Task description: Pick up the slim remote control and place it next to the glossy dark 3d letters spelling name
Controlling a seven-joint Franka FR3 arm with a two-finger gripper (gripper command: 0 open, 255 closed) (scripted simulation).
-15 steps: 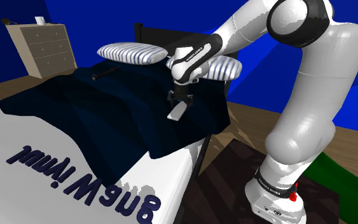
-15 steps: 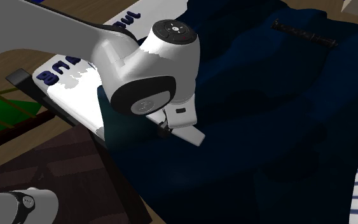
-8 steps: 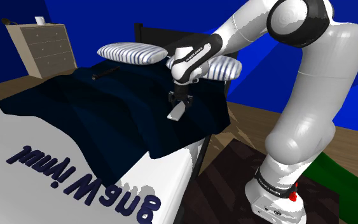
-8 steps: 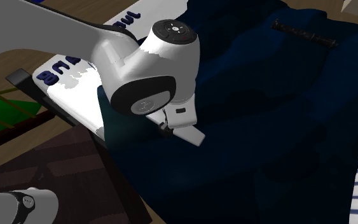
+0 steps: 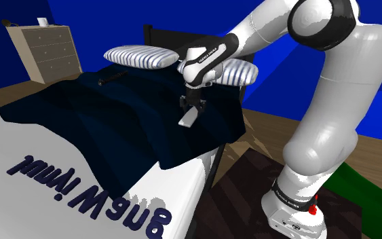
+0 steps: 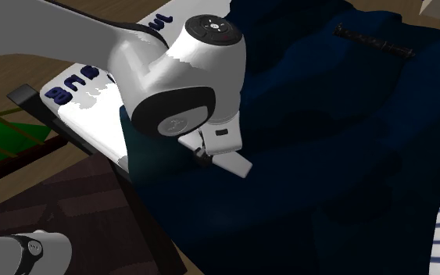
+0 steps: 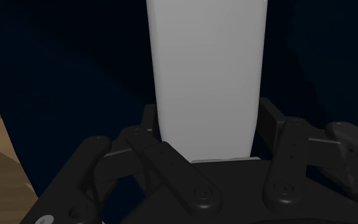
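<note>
Remote control (image 5: 188, 118) first: it is a plain pale grey slab, pinched around its middle by the end effector (image 5: 193, 106), hanging tilted over the blanket near the bed's edge. I can't tell whether its lower end touches the fabric.

Now biggest to smallest. I've got the bed (image 5: 20, 132), white-topped, with a dark navy blanket (image 5: 115, 108) draped over the headboard half. My white arm (image 5: 332, 102) reaches in from the shoulder view's lower right. Striped pillows (image 5: 140, 56) sit at the head, and a wooden dresser (image 5: 47, 49) stands beyond. Dark blue 3D letters (image 5: 94, 201) lie on the bare white part, well apart from the remote. On the wrist view, the black fingers (image 7: 152, 149) clasp the remote's (image 7: 206, 76) flanks. A thin black object (image 6: 370, 41) lies on the blanket near the pillows.
</note>
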